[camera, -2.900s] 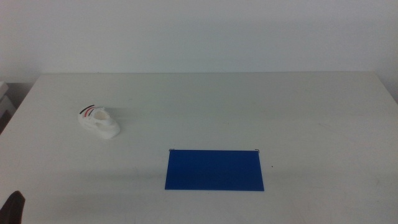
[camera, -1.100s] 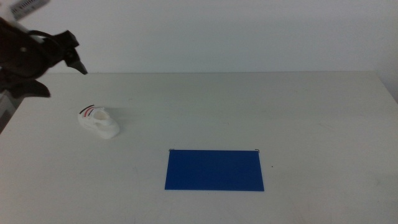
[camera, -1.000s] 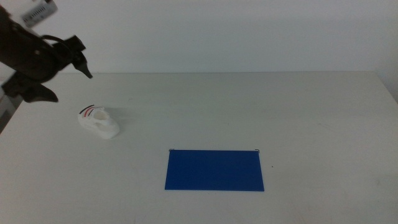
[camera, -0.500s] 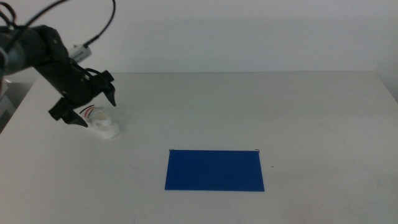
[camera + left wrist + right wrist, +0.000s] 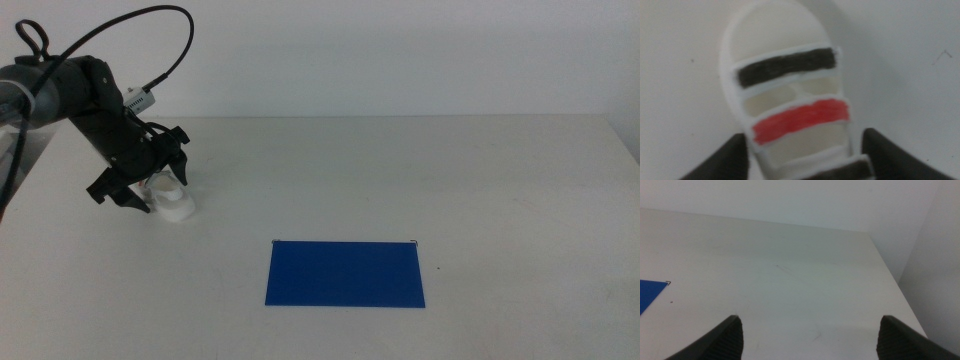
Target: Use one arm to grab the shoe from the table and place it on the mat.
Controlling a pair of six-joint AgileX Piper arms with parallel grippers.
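The small white shoe [image 5: 174, 205] with black and red straps lies on the white table [image 5: 450, 170] at the left. The black left arm reaches in from the left, and my left gripper [image 5: 150, 190] is down over the shoe with one jaw on each side of it, open. The left wrist view shows the shoe [image 5: 790, 95] close up between the two dark jaws of the left gripper [image 5: 805, 155]. The dark blue mat [image 5: 345, 273] lies flat near the front middle, well to the right of the shoe. My right gripper [image 5: 807, 330] is open and empty, out of the middle view.
A black cable loops up from the left arm [image 5: 70, 95]. The table's right edge and a white wall show in the right wrist view, with a corner of the mat [image 5: 647, 295]. A small dark speck [image 5: 436, 267] lies beside the mat.
The left arm came in from the lower left and lowered its open gripper onto the shoe. In the last half second it sank a little further around it. The shoe and mat stayed put.
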